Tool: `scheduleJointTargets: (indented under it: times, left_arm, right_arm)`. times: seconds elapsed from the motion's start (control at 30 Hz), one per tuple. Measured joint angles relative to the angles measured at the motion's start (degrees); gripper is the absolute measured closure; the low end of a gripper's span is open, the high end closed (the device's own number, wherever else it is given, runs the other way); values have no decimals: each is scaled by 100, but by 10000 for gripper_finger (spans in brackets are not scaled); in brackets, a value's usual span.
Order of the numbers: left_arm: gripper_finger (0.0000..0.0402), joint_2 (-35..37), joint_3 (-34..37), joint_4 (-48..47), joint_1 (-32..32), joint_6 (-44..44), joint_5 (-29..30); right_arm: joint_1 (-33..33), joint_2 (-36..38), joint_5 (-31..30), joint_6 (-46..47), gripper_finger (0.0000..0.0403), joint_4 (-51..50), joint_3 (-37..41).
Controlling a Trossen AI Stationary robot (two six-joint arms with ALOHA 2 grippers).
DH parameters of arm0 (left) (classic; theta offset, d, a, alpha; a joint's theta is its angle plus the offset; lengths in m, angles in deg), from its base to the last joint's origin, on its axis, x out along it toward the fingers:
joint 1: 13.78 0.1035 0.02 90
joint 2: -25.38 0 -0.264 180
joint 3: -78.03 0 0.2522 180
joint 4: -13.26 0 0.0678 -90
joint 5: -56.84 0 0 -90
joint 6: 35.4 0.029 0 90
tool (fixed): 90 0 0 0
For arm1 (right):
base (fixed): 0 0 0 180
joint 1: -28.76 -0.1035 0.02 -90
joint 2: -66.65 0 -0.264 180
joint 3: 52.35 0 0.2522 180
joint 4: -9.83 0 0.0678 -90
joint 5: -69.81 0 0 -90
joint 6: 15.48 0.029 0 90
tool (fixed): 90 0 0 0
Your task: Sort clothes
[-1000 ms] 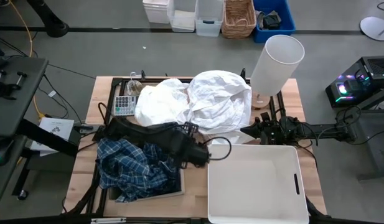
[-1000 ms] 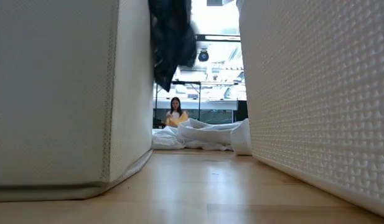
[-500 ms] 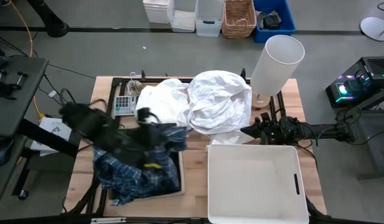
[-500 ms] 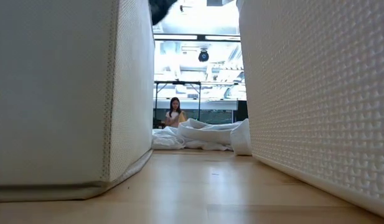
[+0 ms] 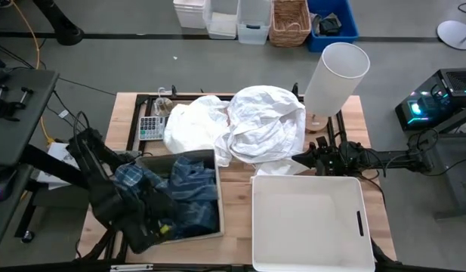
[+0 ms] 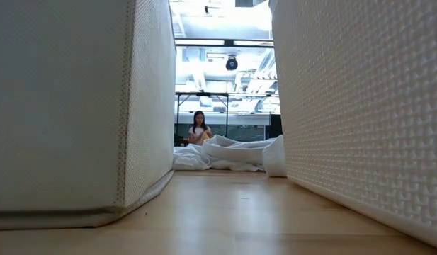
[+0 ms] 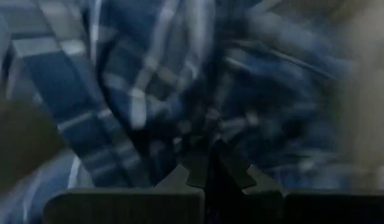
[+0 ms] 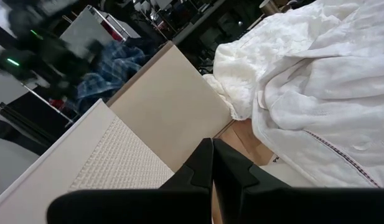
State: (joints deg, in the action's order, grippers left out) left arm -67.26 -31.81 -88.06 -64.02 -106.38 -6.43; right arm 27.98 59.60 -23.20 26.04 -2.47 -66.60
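Observation:
The blue-and-white plaid shirt (image 5: pixel 183 198) is bunched partly inside a beige fabric bin (image 5: pixel 189 156) at the table's near left. My left gripper (image 5: pixel 158 225) is high over the bin's near part, shut, with plaid cloth filling its wrist view (image 7: pixel 148 93). Several white garments (image 5: pixel 244 125) lie heaped at the table's far middle; they also show in the low view (image 6: pixel 232 152) and the right wrist view (image 8: pixel 316 87). My right gripper (image 5: pixel 302 159) waits shut and empty at the far edge of the white plastic bin (image 5: pixel 308 249). The dark grey and dark green garments do not show. My left gripper is shut among the folds of the plaid shirt (image 7: pixel 179 137), above the bin. The closed fingertips (image 7: pixel 198 167) and blur hide the place of contact, so which part of the shirt it has cannot be told. The shirt is partly in the bin and partly held up over its left edge.
A white cylindrical lampshade (image 5: pixel 335 75) stands at the far right corner. A calculator (image 5: pixel 149 127) lies at the far left beside the white heap. In the low view the two bins' walls (image 6: pixel 76 106) (image 6: pixel 360 106) leave a narrow lane of bare wood. A person (image 6: pixel 199 127) sits in the room beyond.
My left gripper has swung from the table's middle toward the left and near edges and risen a little over the beige bin, staying shut. The plaid shirt, before spread over the bin and hanging from the gripper, has come with it and now hangs partly in the bin and partly over its left edge.

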Motion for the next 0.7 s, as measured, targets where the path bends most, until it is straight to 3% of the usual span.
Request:
scheduleJointTargets:
  times: [0.13, 0.23, 0.37, 0.53, 0.6, 0.7]
  left_arm:
    - [402, 135, 1391, 226, 134, -1120, -231]
    - [401, 272, 2207, 906, 510, -1217, -413]
    - [401, 259, 3146, 2972, 1157, -397, -772]
    - [401, 250, 3750, 6013, 1735, 983, -1271]
    - [401, 261, 3834, 6607, 1872, 1361, -1671]
    - [401, 261, 3874, 6395, 1972, 1862, -2123]
  right_arm:
    - [0, 0, 1, 1, 402, 0, 0]
    - [0, -2, 0, 1, 402, 0, 0]
    - [0, -2, 1, 0, 402, 0, 0]
    - [-1, -2, -1, 0, 402, 0, 2]
    - [1, -2, 1, 0, 402, 0, 0]
    - [-1, -2, 1, 2, 402, 0, 0]
